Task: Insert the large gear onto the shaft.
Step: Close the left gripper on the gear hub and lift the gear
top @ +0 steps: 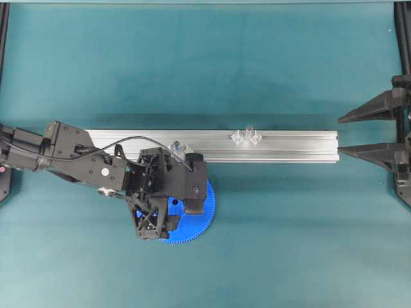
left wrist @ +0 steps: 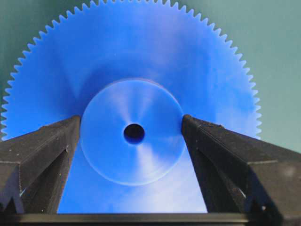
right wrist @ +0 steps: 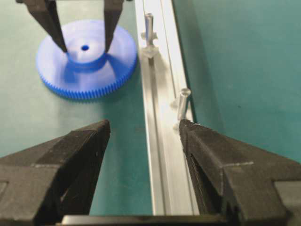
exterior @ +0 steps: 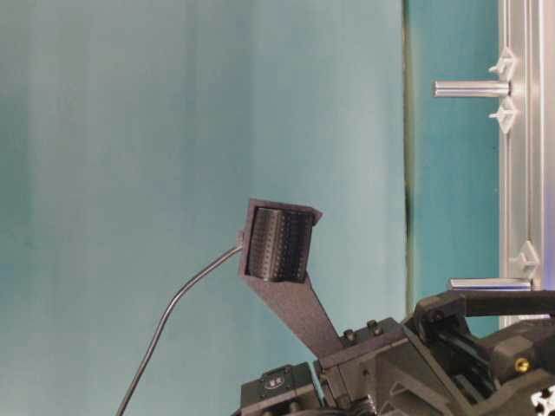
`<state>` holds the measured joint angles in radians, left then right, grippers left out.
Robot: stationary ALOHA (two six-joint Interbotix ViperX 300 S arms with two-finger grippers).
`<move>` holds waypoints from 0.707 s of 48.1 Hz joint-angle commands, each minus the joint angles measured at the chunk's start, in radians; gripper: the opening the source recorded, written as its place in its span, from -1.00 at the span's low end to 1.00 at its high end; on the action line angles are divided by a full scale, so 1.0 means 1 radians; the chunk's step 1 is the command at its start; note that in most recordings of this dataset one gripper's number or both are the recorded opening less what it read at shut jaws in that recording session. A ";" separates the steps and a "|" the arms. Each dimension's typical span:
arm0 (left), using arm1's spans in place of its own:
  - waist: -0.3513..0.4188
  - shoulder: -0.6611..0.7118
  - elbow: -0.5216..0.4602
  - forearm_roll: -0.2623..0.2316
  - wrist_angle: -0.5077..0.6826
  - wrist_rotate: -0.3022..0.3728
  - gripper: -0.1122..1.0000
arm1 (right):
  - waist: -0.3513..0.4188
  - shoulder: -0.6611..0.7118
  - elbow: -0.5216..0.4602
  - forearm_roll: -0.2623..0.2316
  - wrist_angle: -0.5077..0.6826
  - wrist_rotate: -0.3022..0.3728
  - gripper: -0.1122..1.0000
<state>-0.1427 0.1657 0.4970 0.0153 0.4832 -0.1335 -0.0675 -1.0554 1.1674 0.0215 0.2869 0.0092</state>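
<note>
Left gripper (top: 172, 212) sits right over the blue gear (top: 199, 218), jaws spread. Silver rail (top: 282, 145) runs just behind, with a pin (top: 246, 136). Right gripper (top: 343, 133) parked wide at the rail's end.

large gear (left wrist: 141, 52): blue plastic, smooth, slight sheen
shaft (right wrist: 182, 103): bare metal, shiny
rail (top: 282, 146): brushed aluminium
left tool (left wrist: 134, 129): matt black plastic
counter (top: 192, 64): matt teal

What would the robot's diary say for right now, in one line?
left gripper: open, straddling gear hub, no grip yet | gear: flat on table beside rail | right gripper: open, parked | shaft: bare
</note>
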 commanded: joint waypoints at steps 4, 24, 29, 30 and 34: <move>-0.014 -0.008 -0.008 0.002 0.014 0.014 0.83 | -0.003 0.005 -0.009 0.000 -0.005 0.003 0.45; -0.015 0.003 -0.011 0.002 0.051 0.032 0.84 | -0.003 0.005 -0.009 0.002 -0.005 0.003 0.45; -0.021 0.006 -0.011 0.003 0.052 0.032 0.84 | -0.003 0.005 -0.009 0.002 -0.005 0.003 0.45; -0.023 0.006 -0.011 0.003 0.052 0.034 0.84 | -0.003 0.005 -0.009 0.002 -0.005 0.005 0.45; -0.032 0.009 -0.008 0.003 0.052 0.034 0.84 | -0.003 0.005 -0.009 0.002 -0.005 0.005 0.45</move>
<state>-0.1473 0.1733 0.4847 0.0153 0.5292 -0.1058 -0.0690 -1.0569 1.1674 0.0215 0.2869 0.0092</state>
